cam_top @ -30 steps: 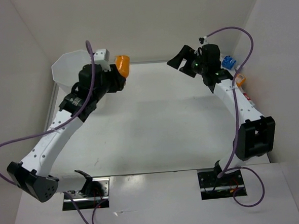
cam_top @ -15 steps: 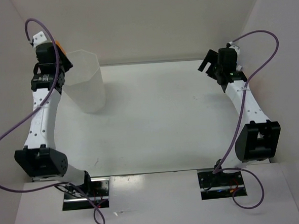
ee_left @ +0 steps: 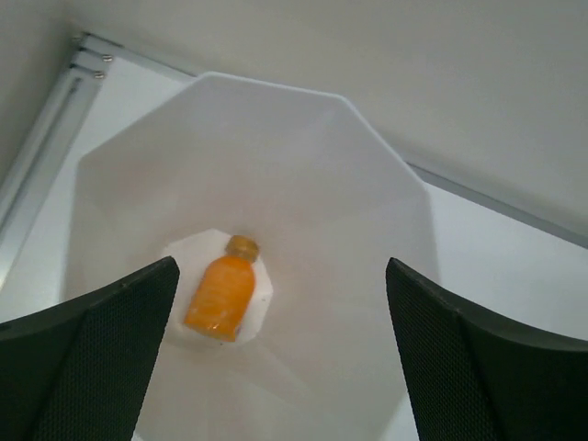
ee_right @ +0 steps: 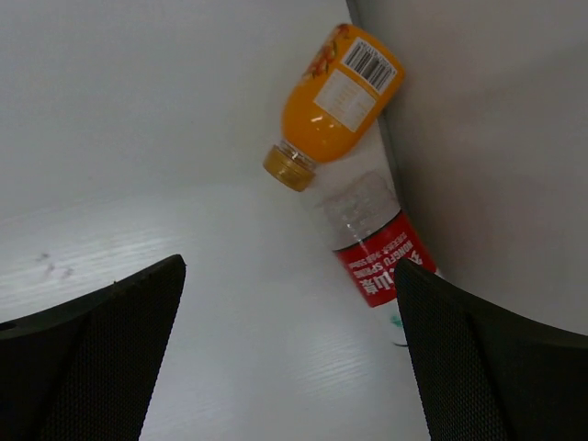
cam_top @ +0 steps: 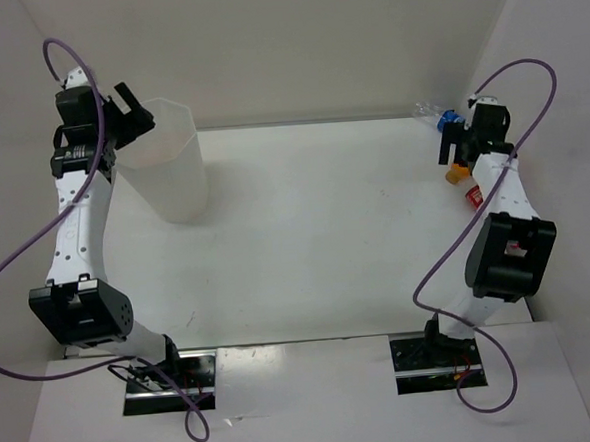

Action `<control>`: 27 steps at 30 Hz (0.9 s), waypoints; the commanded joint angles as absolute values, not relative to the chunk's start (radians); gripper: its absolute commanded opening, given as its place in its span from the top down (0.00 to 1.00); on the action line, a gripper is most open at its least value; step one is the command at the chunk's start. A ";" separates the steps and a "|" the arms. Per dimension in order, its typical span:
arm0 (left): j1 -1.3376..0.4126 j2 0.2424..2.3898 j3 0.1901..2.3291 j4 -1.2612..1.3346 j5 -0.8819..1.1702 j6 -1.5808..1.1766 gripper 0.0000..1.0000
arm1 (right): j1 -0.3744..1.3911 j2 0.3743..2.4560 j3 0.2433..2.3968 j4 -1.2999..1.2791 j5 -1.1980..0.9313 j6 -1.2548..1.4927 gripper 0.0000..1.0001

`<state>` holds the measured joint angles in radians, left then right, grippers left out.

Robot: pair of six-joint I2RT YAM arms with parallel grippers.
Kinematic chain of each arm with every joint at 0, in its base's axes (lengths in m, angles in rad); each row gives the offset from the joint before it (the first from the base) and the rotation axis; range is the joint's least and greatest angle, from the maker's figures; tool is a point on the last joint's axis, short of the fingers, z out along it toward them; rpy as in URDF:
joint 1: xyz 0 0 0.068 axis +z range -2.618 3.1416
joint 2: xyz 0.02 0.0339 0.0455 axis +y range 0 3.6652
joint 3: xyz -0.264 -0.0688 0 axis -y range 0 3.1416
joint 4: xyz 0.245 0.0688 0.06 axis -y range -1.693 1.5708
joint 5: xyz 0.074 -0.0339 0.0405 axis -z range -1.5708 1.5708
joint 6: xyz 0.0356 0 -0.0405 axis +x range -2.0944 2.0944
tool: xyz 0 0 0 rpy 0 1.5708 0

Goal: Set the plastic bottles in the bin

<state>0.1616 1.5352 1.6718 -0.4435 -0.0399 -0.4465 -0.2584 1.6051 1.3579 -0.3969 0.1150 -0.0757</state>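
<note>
At the right wall: wall-side orange bottle (ee_right: 335, 92) and clear red-labelled bottle (ee_right: 377, 243) lie together, right gripper (ee_right: 289, 266) spread empty above, risking a finger jammed on the wall; left gripper (ee_left: 280, 266) spread empty over bin (ee_left: 367, 184) containing binned orange bottle (ee_left: 220, 292).

The right arm (cam_top: 500, 183) is hiding most of an orange bottle (cam_top: 457, 175) (top view); the left wrist view is cropping the bin (ee_left: 312, 184).
</note>
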 commanded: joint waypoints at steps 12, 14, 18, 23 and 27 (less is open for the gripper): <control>-0.080 1.537 1.666 -0.333 0.350 -0.385 0.00 | -0.402 1.779 1.456 -0.407 0.077 -0.423 0.01; -0.124 1.565 1.666 -0.333 0.350 -0.374 0.00 | -0.428 1.802 1.470 -0.425 0.060 -0.433 0.01; -0.205 1.598 1.666 -0.324 0.341 -0.364 0.00 | -0.462 1.853 1.468 -0.425 0.051 -0.433 0.01; -0.303 1.641 1.657 -0.345 0.282 -0.353 0.00 | -0.506 1.910 1.457 -0.425 0.012 -0.456 0.01; -0.339 1.661 1.644 -0.354 0.235 -0.350 0.00 | -0.506 1.962 1.494 -0.454 -0.060 -0.465 0.01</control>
